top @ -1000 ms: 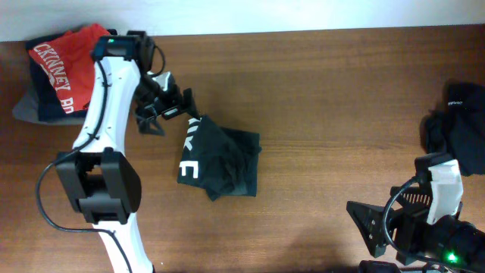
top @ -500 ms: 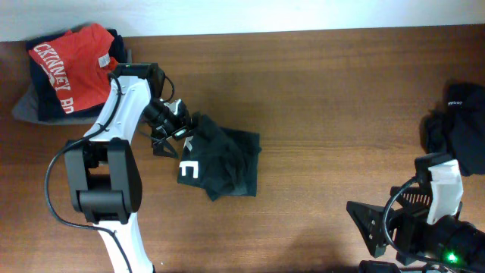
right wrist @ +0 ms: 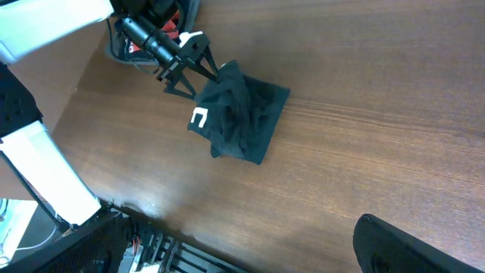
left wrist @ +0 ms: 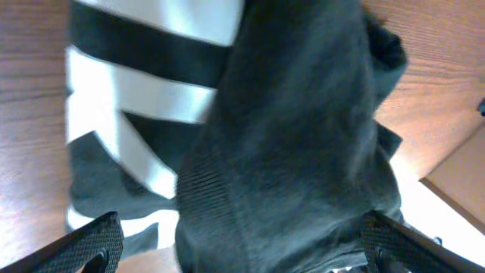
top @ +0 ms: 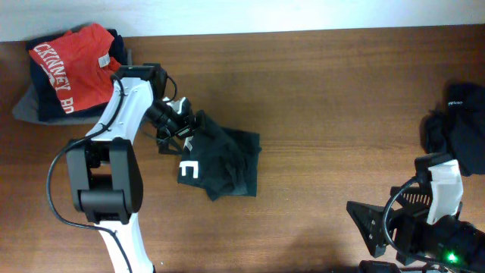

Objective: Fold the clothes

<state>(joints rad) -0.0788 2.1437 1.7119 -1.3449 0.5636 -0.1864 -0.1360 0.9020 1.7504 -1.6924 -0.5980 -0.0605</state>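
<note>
A crumpled dark shirt with white lettering [top: 223, 163] lies on the table left of centre; the right wrist view shows the same shirt [right wrist: 241, 121]. My left gripper [top: 184, 135] is open at the shirt's upper-left edge. In the left wrist view the dark cloth [left wrist: 295, 136] fills the frame and bulges between the two wide-apart fingertips [left wrist: 91, 244]. My right gripper [top: 379, 227] stands open at the bottom right, far from the shirt, holding nothing. Both of its fingers [right wrist: 409, 246] show in its own view. A heap of dark clothes [top: 458, 129] sits at the right edge.
A red shirt with white lettering [top: 72, 64] lies on top of folded dark garments at the back left corner. The left arm [top: 114, 129] reaches across from the near left. The table's far edge runs along the top.
My left gripper has swung away from the red shirt's stack, down and to the right, onto the upper-left edge of the dark shirt. The right arm has not moved.
</note>
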